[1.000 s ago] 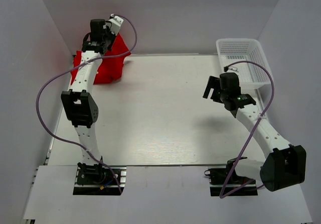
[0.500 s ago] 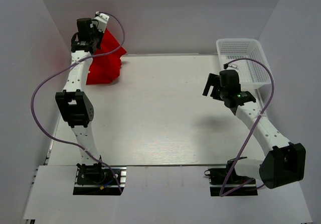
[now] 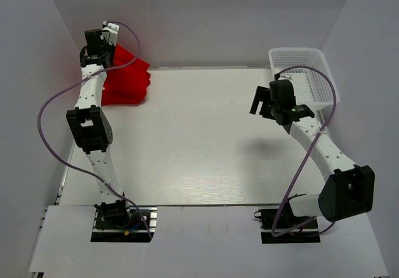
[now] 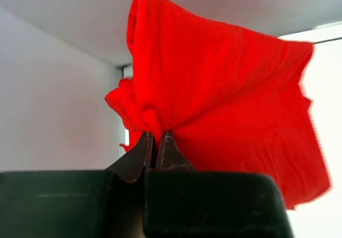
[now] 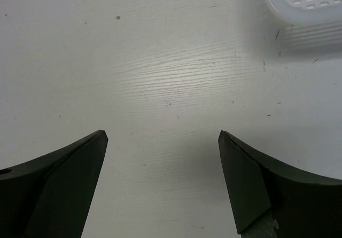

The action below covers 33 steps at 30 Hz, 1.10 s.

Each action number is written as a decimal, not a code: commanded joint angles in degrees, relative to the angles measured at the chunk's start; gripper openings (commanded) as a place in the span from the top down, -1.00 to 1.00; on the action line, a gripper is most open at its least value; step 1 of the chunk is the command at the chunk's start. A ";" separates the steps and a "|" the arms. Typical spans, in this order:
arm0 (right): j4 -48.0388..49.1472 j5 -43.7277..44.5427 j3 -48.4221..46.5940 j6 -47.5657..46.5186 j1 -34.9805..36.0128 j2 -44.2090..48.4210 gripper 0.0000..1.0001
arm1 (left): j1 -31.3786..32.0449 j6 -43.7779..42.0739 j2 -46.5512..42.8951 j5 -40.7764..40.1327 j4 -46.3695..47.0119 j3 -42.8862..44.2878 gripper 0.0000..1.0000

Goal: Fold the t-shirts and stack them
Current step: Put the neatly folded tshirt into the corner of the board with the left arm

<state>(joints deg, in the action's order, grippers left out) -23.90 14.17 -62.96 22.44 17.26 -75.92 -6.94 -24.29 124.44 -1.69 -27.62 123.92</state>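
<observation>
A bright red t-shirt (image 3: 128,78) hangs bunched at the table's far left corner. My left gripper (image 3: 107,48) is raised high there and shut on a pinch of its cloth; in the left wrist view the shirt (image 4: 230,99) drapes from my closed gripper (image 4: 156,136) down to the right. My right gripper (image 3: 260,103) hovers open and empty over bare table beside the basket; the right wrist view shows my right gripper (image 5: 163,136) with its fingers wide apart above the tabletop. No other shirt shows.
A white plastic mesh basket (image 3: 305,72) stands at the far right corner; its corner shows in the right wrist view (image 5: 307,3). White walls close in the table on the left, back and right. The white table (image 3: 199,147) spreads between the arms.
My left gripper has moved slightly down and to the far left, pulling the red shirt with it toward the corner. My right gripper has shifted slightly toward the back.
</observation>
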 commanded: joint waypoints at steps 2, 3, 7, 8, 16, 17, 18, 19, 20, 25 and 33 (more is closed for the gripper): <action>-0.27 -0.55 -3.92 -0.55 0.14 -1.77 -0.81 | -2.19 2.84 1.59 -5.24 2.92 2.21 1.00; -0.44 -0.55 -4.71 -0.46 0.06 -2.65 -0.81 | -2.20 2.85 2.38 -5.25 2.92 2.21 1.00; -1.32 -1.43 -5.77 -0.20 0.06 -4.50 -0.81 | -3.34 4.69 4.58 -7.79 2.92 3.00 -0.26; -1.67 -1.43 -6.12 -0.37 0.06 -5.20 -0.81 | -3.95 5.22 4.58 -8.41 2.92 3.69 -0.99; -2.56 -2.75 -8.85 -0.82 0.23 -7.40 -0.81 | -5.01 8.38 5.20 -15.53 3.97 5.19 -1.00; -2.64 -2.75 -8.67 -0.90 0.15 -7.40 -0.81 | -5.01 8.91 4.59 -15.53 3.36 5.19 -1.00; -2.29 -2.66 -8.58 -0.99 0.15 -7.14 -0.81 | -5.01 9.61 3.88 -14.75 2.58 5.72 -1.00; -2.64 -2.92 -8.50 -0.82 0.15 -7.14 -0.81 | -5.01 9.62 3.88 -14.05 2.05 5.72 -1.00; -2.47 -3.01 -8.50 -0.99 0.15 -7.05 -0.81 | -5.01 10.57 2.92 -13.17 1.34 5.72 -1.00; -2.64 -4.15 -7.97 -0.82 0.23 -5.04 -0.81 | -3.88 16.64 -3.04 -4.99 -6.99 4.41 -1.00; -1.23 -7.23 -0.59 -1.17 0.06 1.12 -0.81 | 0.95 31.14 -21.65 5.39 -8.08 -23.11 -1.00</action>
<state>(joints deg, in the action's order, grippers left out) -26.06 8.95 -65.28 21.98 17.28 -77.60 -8.91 -0.54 113.43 -1.23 -34.74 110.54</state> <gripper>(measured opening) 0.904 0.994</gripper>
